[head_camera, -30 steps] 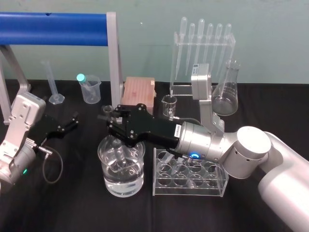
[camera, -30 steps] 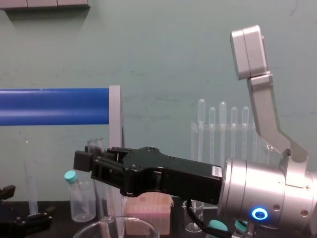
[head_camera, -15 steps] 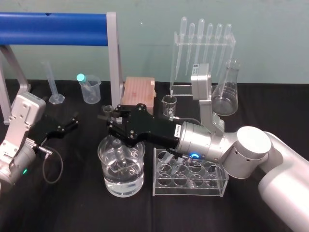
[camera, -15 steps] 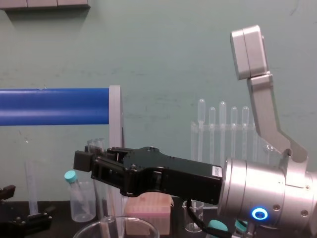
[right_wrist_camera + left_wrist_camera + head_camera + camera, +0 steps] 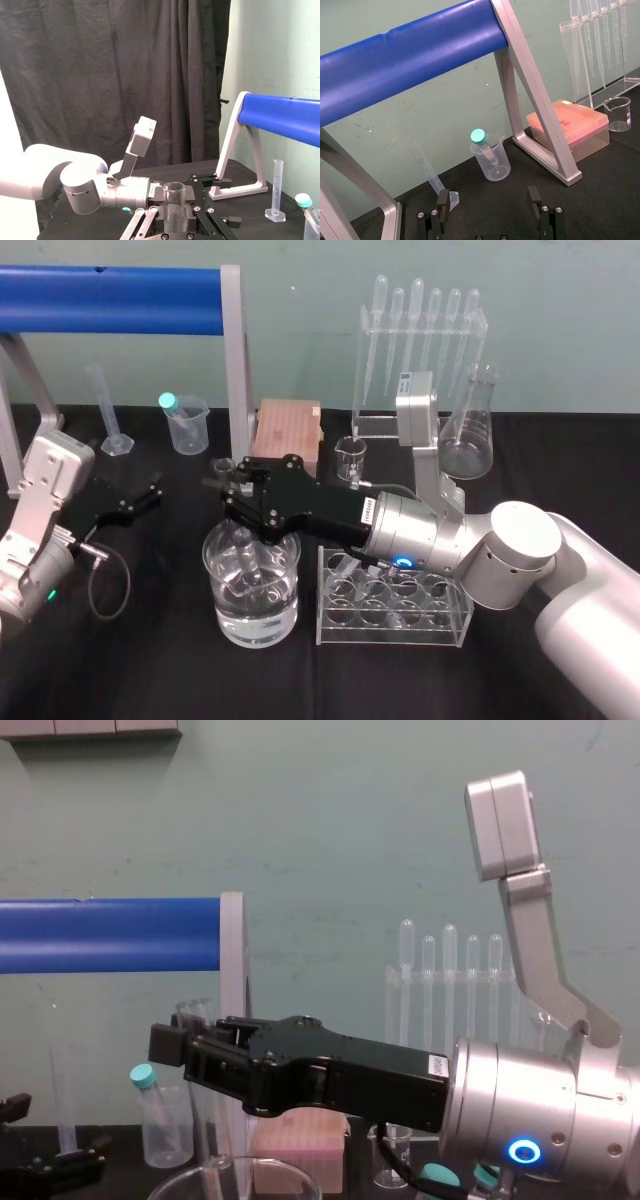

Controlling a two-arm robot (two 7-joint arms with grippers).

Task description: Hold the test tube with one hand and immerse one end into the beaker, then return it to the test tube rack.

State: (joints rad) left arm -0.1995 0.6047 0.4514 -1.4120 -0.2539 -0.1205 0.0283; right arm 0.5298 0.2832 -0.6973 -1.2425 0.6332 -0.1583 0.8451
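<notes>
Head view: right gripper (image 5: 232,490) clamps the test tube (image 5: 243,556) dipped into the beaker (image 5: 224,624); left gripper (image 5: 152,491) parked, spread.

No legible txt anywhere. White sticker (image 5: 367,510) on right arm's wrist (image 5: 405,528): dark print, too small to read. 2nd sticker (image 5: 406,378) on grey camera block (image 5: 416,412), approx 1 o'clock from the 1st: also unreadable. Grad. cylinder (image 5: 108,412), approx 10 o'clock from the 1st: scale marks faint, no nos. readable.
</notes>
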